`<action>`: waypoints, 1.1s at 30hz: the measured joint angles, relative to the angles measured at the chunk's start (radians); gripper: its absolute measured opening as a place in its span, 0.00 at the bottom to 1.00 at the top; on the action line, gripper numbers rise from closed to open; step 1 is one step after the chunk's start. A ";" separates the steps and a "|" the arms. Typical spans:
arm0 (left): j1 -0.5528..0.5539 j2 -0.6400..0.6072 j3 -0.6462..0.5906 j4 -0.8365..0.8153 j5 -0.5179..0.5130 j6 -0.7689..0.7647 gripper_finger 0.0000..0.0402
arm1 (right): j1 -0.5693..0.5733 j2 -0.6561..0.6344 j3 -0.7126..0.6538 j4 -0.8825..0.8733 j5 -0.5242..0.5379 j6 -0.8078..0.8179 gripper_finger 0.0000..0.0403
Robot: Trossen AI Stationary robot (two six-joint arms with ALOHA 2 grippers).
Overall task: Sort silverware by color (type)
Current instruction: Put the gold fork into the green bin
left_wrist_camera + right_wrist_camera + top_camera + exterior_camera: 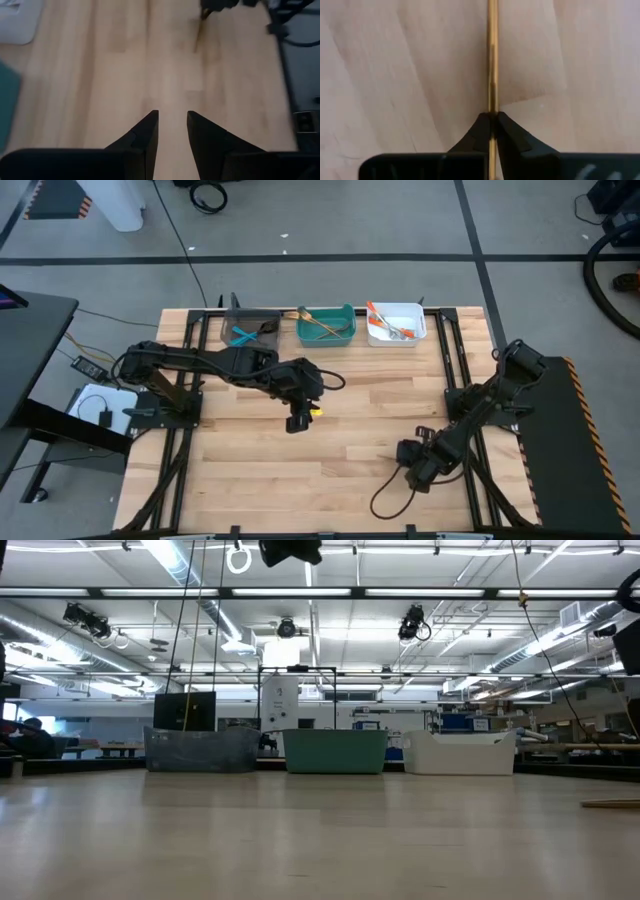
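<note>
My right gripper (491,120) is low at the table's near right (412,457), shut on a slim gold utensil (492,55). The utensil also shows in the left wrist view (198,39) and at the right edge of the low view (610,803). My left gripper (172,122) hovers over the table's middle (297,421), open and empty. Blue utensils (243,335) lie in the dark bin, gold ones (322,324) in the teal bin, and orange-handled ones (385,323) in the white bin. My right gripper pinches the gold utensil's thin stem (492,107) between its two fingertips. The stem runs straight on ahead of the fingers and also passes back between them. The utensil sits at about table level; I cannot tell whether it rests on the wood.
Three bins stand in a row at the far edge: dark grey (262,313), teal (349,313) and white (418,313). Bare wood lies between the two grippers (350,430). Black frame rails run along the left (185,395) and right (462,370) sides.
</note>
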 joint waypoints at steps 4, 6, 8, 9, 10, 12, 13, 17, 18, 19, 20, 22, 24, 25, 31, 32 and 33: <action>0.003 0.000 0.000 -0.033 -0.085 0.001 0.28 | -0.023 -0.055 0.005 -0.004 0.040 0.076 0.05; 0.003 0.000 0.000 -0.037 -0.103 0.001 0.28 | -0.038 -0.097 0.037 -0.009 0.115 0.082 0.05; 0.006 0.000 0.000 -0.031 -0.105 0.005 0.28 | -0.057 -0.134 0.079 -0.011 0.210 0.073 0.05; 0.008 0.000 0.000 -0.023 -0.105 0.007 0.28 | -0.068 -0.155 0.104 -0.015 0.274 0.062 0.05; 0.008 0.000 0.000 -0.007 -0.105 0.007 0.28 | -0.079 -0.177 0.131 -0.017 0.342 0.042 0.05; 0.009 0.000 0.000 0.042 -0.104 0.003 0.28 | -0.100 -0.220 0.196 -0.013 0.504 -0.020 0.05; 0.009 0.000 0.000 0.077 -0.105 0.001 0.28 | -0.106 -0.240 0.227 -0.011 0.591 -0.060 0.05; 0.010 0.000 0.000 0.250 -0.105 0.000 0.28 | -0.116 -0.300 0.346 0.029 0.905 -0.294 0.05; 0.009 0.002 0.000 0.299 -0.105 0.000 0.28 | -0.116 -0.312 0.368 0.053 0.967 -0.372 0.05; 0.007 0.005 0.000 0.352 -0.104 0.000 0.28 | -0.120 -0.321 0.387 0.093 1.015 -0.454 0.05; 0.007 0.006 0.000 0.399 -0.104 0.000 0.28 | -0.124 -0.327 0.404 0.149 1.049 -0.543 0.05; 0.007 0.008 -0.001 0.494 -0.103 0.000 0.28 | -0.134 -0.332 0.419 0.248 1.068 -0.709 0.05; 0.006 0.010 -0.001 0.579 -0.100 -0.001 0.28 | -0.148 -0.328 0.425 0.351 1.061 -0.847 0.05; 0.005 0.011 -0.001 0.608 -0.098 -0.001 0.28 | -0.153 -0.327 0.425 0.379 1.060 -0.902 0.05; 0.006 0.012 -0.001 0.672 -0.067 -0.001 0.28 | -0.174 -0.309 0.425 0.420 1.051 -0.974 0.05; 0.006 0.012 -0.001 0.671 -0.067 -0.004 0.28 | -0.176 -0.309 0.425 0.419 1.041 -0.967 0.05; 0.006 0.013 -0.001 0.670 -0.065 -0.005 0.28 | -0.177 -0.309 0.425 0.417 1.026 -0.959 0.05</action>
